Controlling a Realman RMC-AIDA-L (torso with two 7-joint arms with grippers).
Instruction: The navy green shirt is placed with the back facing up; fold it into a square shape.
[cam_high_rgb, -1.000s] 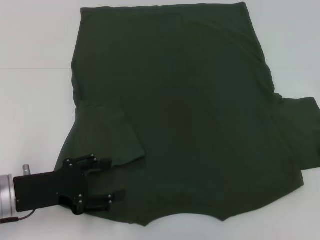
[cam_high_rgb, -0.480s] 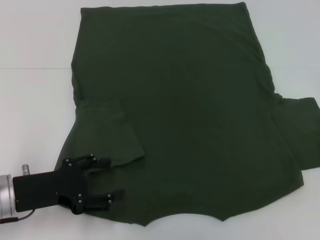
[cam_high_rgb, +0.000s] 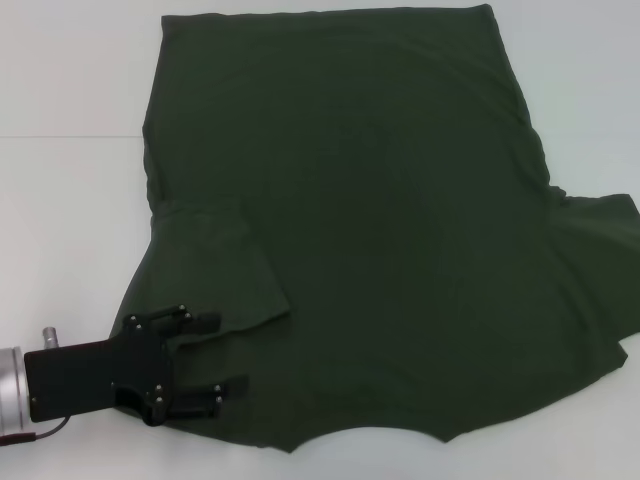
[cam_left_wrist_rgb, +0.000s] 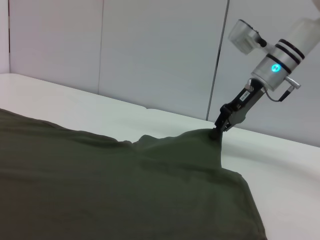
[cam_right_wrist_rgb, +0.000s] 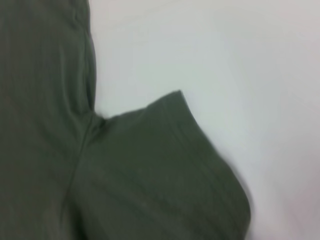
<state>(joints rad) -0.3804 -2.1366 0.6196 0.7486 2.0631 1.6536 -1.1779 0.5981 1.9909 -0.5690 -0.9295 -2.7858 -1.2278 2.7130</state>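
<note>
While gripped, navy green shirt (cam_high_rgb: 370, 220) flat.

You have no readable text, label, brand, number or sign in any of the three views. The navy green shirt (cam_high_rgb: 360, 220) shows you only plain dark cloth with no lettering on the side that faces up. The left claw (cam_high_rgb: 205, 362) at the lower left of the head view carries no marking you can read. The right arm's wrist housing (cam_left_wrist_rgb: 280, 62), at the upper right of the left wrist view, shows only a small blue light, not a sign.
</note>
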